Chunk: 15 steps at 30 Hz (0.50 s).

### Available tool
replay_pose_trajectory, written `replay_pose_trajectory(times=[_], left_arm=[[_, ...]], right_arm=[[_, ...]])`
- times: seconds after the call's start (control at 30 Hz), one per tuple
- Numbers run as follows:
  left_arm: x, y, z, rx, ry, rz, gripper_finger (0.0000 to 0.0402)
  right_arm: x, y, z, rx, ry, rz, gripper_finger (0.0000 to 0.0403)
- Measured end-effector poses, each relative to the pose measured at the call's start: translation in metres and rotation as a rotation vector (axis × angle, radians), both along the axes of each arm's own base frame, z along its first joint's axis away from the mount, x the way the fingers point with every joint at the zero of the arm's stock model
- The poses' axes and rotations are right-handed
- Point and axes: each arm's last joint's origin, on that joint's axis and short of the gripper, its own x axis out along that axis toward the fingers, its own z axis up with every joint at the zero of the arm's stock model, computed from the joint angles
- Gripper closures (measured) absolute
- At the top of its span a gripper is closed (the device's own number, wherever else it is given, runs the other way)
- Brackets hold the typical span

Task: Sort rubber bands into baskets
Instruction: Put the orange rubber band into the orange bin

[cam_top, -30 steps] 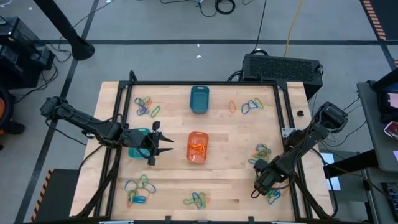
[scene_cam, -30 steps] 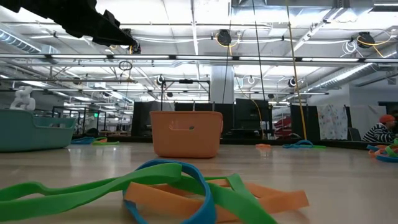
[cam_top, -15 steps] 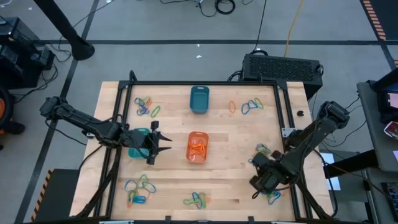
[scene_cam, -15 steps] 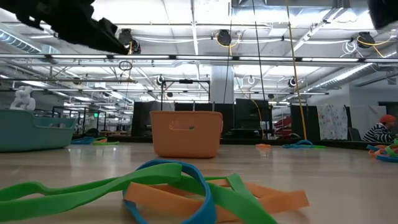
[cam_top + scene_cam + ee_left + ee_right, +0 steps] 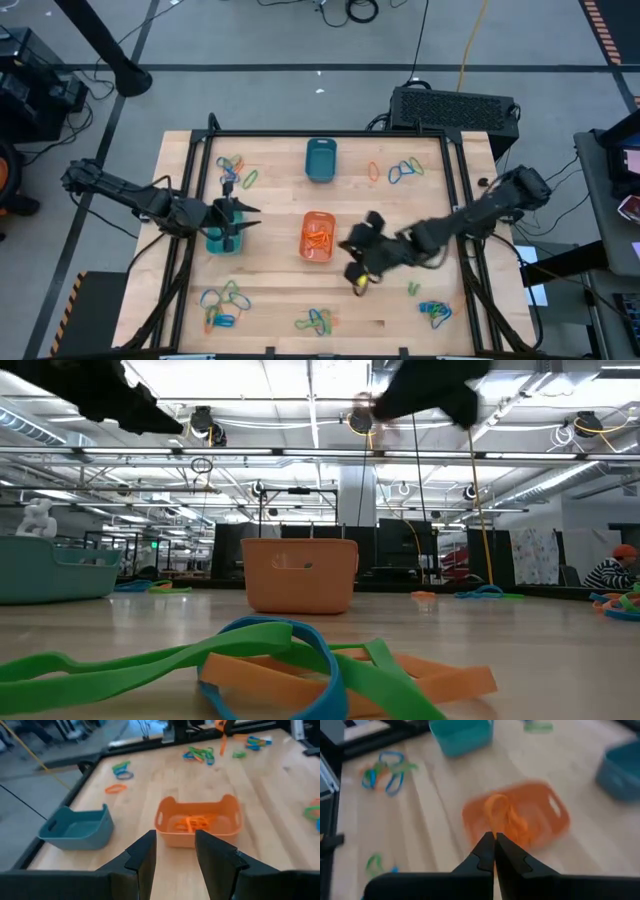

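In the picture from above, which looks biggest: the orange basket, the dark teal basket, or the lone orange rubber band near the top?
1. Orange basket and dark teal basket: they look about alike, too close to rank.
2. Lone orange rubber band: far smaller than either.

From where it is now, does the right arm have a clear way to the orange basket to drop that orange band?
Probably yes. The right gripper, shut on an orange band, is just beside the orange basket, with only bare table between. The left gripper waits over the turquoise basket.
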Motion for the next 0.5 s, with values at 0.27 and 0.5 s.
replay_pose_trajectory(times=[0.27,0.5], left_arm=[[0.002,0.001,-0.01,0.061,-0.064,-0.009,0.0258],[0.004,0.003,-0.007,0.042,-0.094,-0.016,0.0258]], right_arm=[[0.046,-0.041,-0.034,0.047,0.012,0.05,0.0403],[0.071,-0.054,-0.061,0.085,0.052,0.048,0.0398]])
